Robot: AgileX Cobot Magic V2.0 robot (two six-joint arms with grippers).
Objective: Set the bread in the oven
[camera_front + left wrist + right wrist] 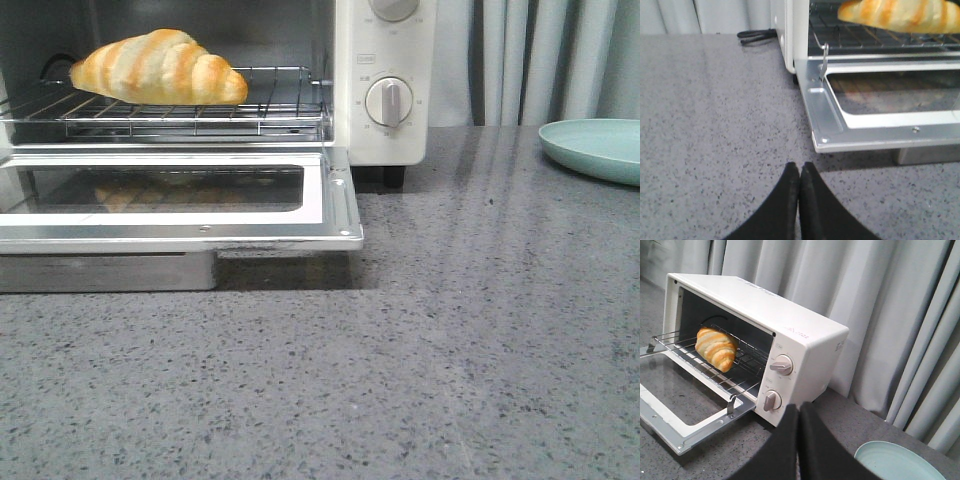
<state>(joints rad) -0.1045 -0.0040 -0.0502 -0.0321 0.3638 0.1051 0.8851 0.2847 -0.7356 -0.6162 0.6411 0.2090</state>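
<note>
Golden-orange bread (160, 67) with cream stripes lies on the wire rack (200, 115) inside the oven (385, 130), toward the rack's left half in the front view, long axis across the opening. Oven door (180, 205) is dropped flat open, glass pane facing up, a faint reflection of the bread in it. Two round dials (388, 101) sit on the cream-white panel right of the cavity.

Left end effector (799, 172): black fingers pressed together, tips touching, nothing between them. It hovers over bare grey speckled table (715, 125), just in front of the open door's near corner; bread (900, 14) is well apart from it, up on the rack beyond the door. A black cord (755, 35) lies on the table beside the oven's outer wall.

Right end effector (799, 412): fingers also closed tight against each other, empty. It is off the dial side of the oven (790, 340), with the bread (716, 348) well apart inside the cavity, past the control panel. Pale green plate (897, 462) rests on the table close beside this end effector; in the front view the plate (595, 150) is at the far right, well apart from the oven. Grey curtains (880, 315) hang behind.

Neither end effector touches bread, door or rack.
</note>
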